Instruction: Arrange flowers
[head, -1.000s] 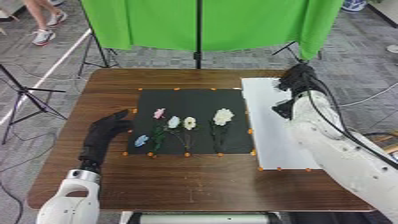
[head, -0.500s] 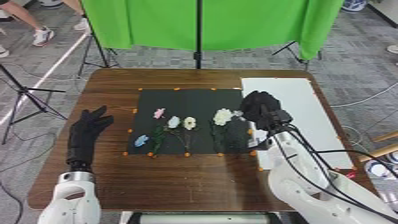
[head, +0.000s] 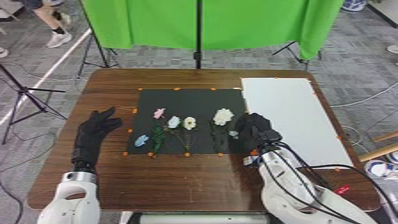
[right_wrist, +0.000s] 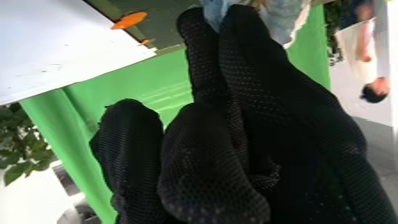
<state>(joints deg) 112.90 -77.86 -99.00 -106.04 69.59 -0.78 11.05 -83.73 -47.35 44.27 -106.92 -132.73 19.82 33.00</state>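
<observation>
At the black mat's right edge in the head view is my right hand (head: 258, 129), its fingers pinching a pale blue flower (head: 234, 134). The right wrist view has the right hand (right_wrist: 253, 90) with the pale blue flower (right_wrist: 284, 17) at its fingertips. On the black mat (head: 187, 100) lie a pink flower (head: 159, 113), a white one (head: 174, 121), a cream one (head: 189, 123), a large white one (head: 222, 117) and a blue one (head: 140, 141). My left hand (head: 91, 134) hovers left of the mat, fingers spread.
A white sheet (head: 293, 115) lies right of the mat on the brown table (head: 187, 185). Orange markers line the edges of mat and sheet. A green cloth (head: 151, 25) hangs beyond the table.
My right hand has come from the white sheet's far end toward the near side and left, to the mat's edge, with the pale blue flower. The left hand has shifted slightly left.
</observation>
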